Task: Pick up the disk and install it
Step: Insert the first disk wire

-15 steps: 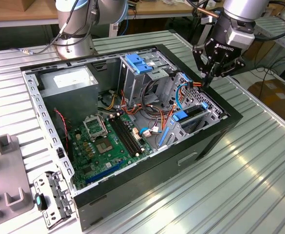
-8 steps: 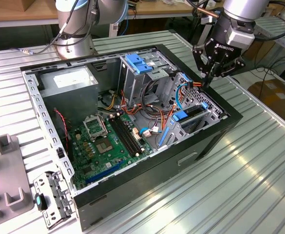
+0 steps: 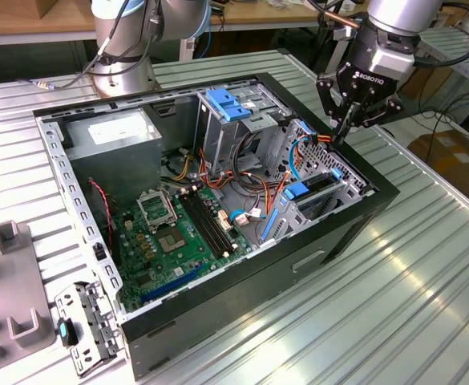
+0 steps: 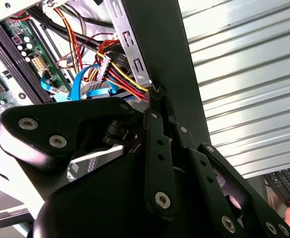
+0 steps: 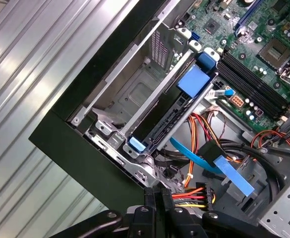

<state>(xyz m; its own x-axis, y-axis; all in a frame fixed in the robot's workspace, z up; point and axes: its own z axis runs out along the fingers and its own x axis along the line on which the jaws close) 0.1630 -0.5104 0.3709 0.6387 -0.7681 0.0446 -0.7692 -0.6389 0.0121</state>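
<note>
My tool hangs over the far right part of the open computer case, as the exterior view has it. It is nearly closed: the two black fingertips are slightly apart, and their point dips just inside the case's black wall. In the second wrist view the tips end right beside a bundle of red, yellow and black wires; I cannot tell whether they touch it. The disk is not in my grip. It stands on edge in the grey drive cage at the right of the case, slotted between two metal rails, so only its dark edge shows. A blue rail end sits at the end nearest the case wall, and the cage's blue latch sits at the end towards the motherboard. My tool is near the cage, on its far side, but apart from the disk, with a flat blue cable running between them. The motherboard lies on the case floor to the left of the cage. A grey power supply box fills the far left corner. The case rests on a ribbed metal table, and a loose metal bracket lies at its near left corner
</note>
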